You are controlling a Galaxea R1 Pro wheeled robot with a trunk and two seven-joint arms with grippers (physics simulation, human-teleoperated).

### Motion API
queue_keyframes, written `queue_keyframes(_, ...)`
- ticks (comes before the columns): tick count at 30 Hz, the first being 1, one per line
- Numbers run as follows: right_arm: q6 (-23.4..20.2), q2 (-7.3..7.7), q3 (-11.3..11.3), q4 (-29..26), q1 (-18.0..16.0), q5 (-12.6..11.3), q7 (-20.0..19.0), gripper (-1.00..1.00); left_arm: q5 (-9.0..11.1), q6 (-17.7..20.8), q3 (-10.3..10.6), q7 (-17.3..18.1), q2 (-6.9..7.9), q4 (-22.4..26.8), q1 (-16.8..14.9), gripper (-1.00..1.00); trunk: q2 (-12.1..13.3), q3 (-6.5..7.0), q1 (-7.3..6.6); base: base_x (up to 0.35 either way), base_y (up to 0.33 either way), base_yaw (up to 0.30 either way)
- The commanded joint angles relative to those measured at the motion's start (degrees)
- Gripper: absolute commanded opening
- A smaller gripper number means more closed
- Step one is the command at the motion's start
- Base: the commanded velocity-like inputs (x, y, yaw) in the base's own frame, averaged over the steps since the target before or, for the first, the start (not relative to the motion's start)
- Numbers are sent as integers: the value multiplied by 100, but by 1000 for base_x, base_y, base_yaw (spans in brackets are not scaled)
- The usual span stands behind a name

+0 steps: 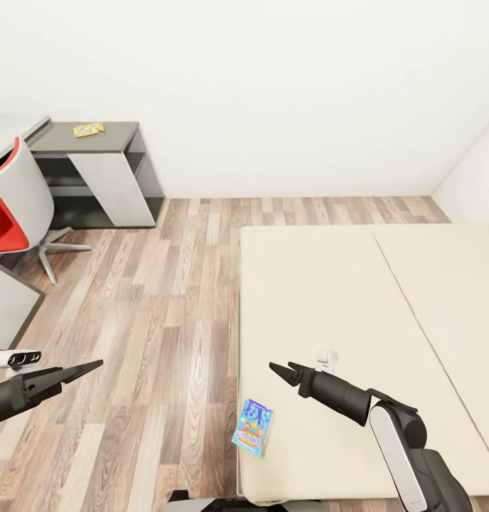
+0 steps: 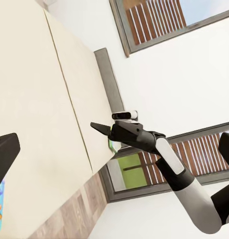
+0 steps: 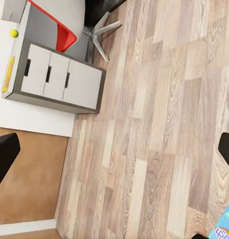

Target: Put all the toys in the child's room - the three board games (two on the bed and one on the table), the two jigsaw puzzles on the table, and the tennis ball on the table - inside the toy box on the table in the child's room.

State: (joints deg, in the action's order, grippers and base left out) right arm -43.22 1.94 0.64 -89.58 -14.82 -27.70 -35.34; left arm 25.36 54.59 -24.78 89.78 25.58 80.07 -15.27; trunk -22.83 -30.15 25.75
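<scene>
Blue board game (image 1: 253, 427) sits at the near left edge of the bed (image 1: 358, 320), one side overhanging the mattress above the wood floor (image 1: 152, 320). My right gripper (image 1: 286, 372) hangs above the mattress just beyond it, holding nothing; jaws look wide open. Left gripper (image 1: 81, 369) is out over the floor, also without a load, tips wide apart. A jigsaw puzzle (image 1: 88, 129) lies on the dark grey surface (image 1: 116, 135) far across the room. Risk, as I judge it: any sideways nudge on approach tips the box off the edge; a narrow jaw would skid on its flat lid
</scene>
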Motion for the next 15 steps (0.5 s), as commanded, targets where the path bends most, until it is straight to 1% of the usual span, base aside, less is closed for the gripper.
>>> queue_keyframes(1,-37,0,6,-2,-3,-17,-8,100,-5,61,0,22,3,1,-2,100,-9,2,3,0,0,0)
queue_keyframes(15,-37,8,6,-5,-3,-17,-8,100,-3,61,-5,22,8,0,-2,100,-9,136,3,0,0,0)
